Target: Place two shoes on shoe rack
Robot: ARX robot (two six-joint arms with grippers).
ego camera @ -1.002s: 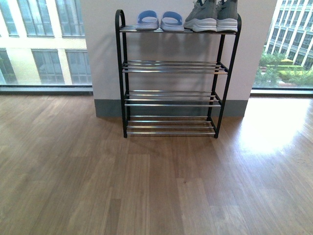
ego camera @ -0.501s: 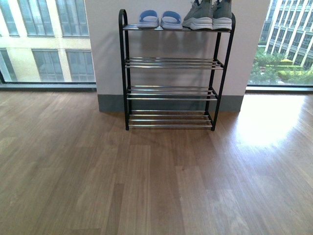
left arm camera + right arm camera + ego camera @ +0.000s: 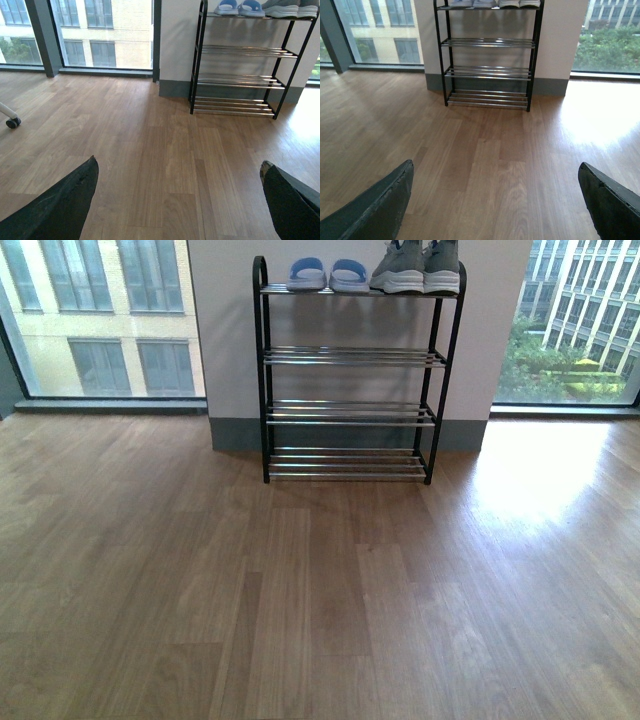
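The shoe rack (image 3: 350,358) stands against a white wall pillar in the front view, black frame with chrome rod shelves. On its top shelf sit pale blue slides (image 3: 328,276) on the left and grey sneakers (image 3: 416,268) with white soles on the right. The rack (image 3: 240,50) also shows in the left wrist view with the slides (image 3: 239,7) on top, and the rack (image 3: 488,44) appears in the right wrist view. My left gripper (image 3: 179,172) is open over bare floor, far from the rack. My right gripper (image 3: 496,175) is open too, holding nothing.
Wooden plank floor (image 3: 320,590) stretches between me and the rack. Floor-to-ceiling windows (image 3: 100,320) flank the pillar on both sides. A white caster leg (image 3: 11,119) shows in the left wrist view. The three lower shelves hold nothing.
The rack has shrunk and shifted upward in the front view, with more floor showing before it; the camera has backed away. The shoes stay on the top shelf.
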